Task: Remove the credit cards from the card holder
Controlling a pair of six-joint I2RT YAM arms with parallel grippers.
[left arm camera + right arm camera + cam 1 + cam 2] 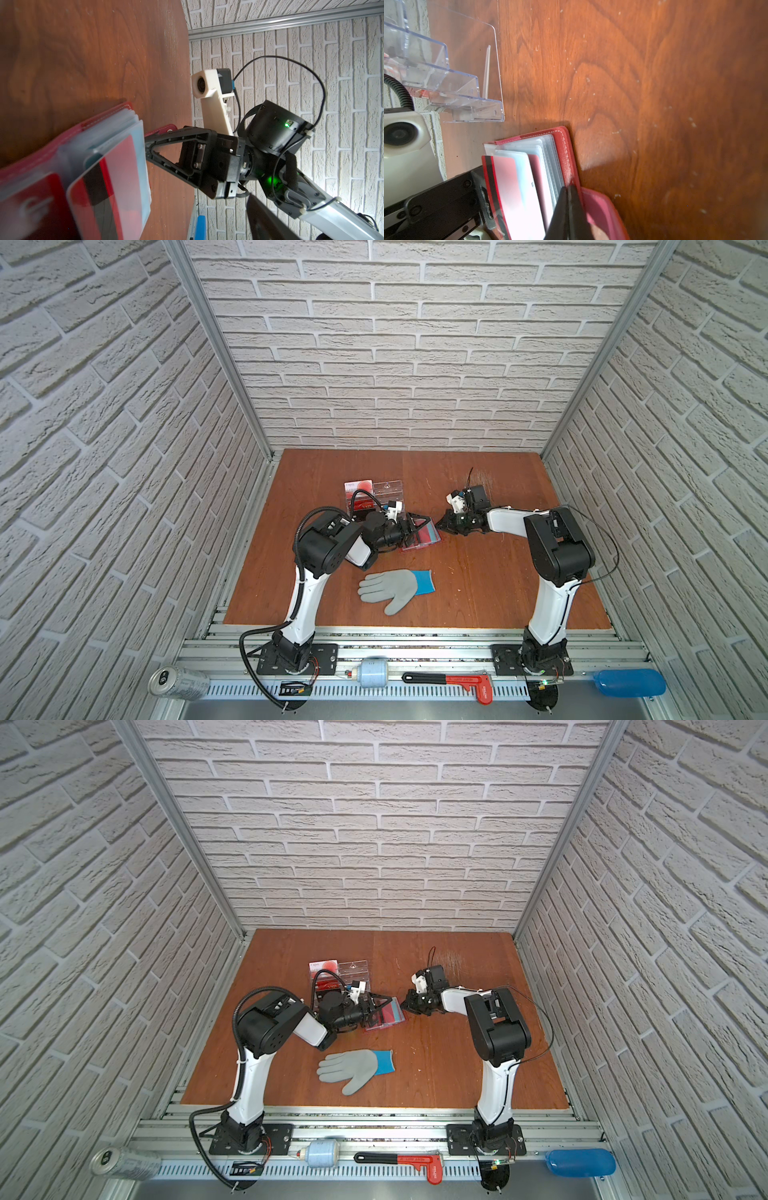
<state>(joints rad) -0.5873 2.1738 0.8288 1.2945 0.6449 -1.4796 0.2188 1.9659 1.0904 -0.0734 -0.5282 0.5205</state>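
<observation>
Mid-table, left gripper (419,532) gapes over the half-hidden card holder (430,536) — right gripper (440,526) closed at its edge.

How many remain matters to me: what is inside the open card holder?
Clear sleeves; the front one holds a dark red card, light blue card behind. Deeper sleeves' contents are covered.

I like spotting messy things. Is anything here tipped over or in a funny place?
Yes. A drink can stands upright by the front rail, along from a red wrench. A gray glove lies flat on the table, which seems odd for a card job.
</observation>
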